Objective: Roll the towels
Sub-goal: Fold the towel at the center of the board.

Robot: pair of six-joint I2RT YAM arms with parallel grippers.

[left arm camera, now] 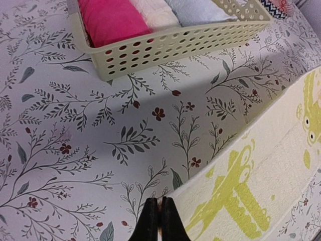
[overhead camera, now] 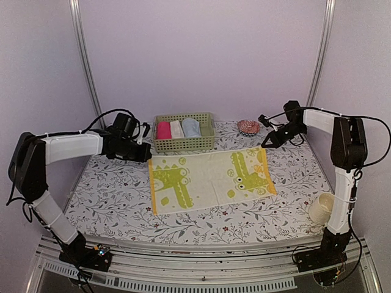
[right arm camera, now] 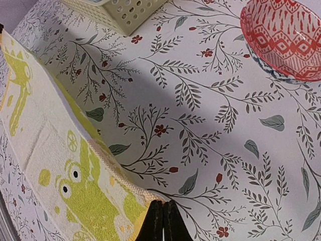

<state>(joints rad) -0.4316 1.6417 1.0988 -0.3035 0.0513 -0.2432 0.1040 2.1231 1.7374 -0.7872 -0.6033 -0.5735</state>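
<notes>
The yellow-green towel [overhead camera: 211, 179] with green crocodile prints is spread across the middle of the table with its far edge lifted. My left gripper [overhead camera: 148, 157] is shut on its far left corner, and the pinched corner meets the fingertips [left arm camera: 150, 218] in the left wrist view. My right gripper [overhead camera: 264, 146] is shut on the far right corner, where the towel's edge [right arm camera: 50, 150] rises off the table toward the closed gripper [right arm camera: 164, 203]. The light blue towel [overhead camera: 191, 127] sits rolled in the basket [overhead camera: 183, 144], also seen as a blue towel [left arm camera: 198, 10] in the left wrist view.
The perforated basket [left arm camera: 165, 45] behind the towel also holds a pink roll [left arm camera: 108, 20] and a cream-white roll [left arm camera: 153, 11]. A red patterned bowl [right arm camera: 286, 35] stands at the back right. A cream cup [overhead camera: 322, 208] sits by the right arm's base.
</notes>
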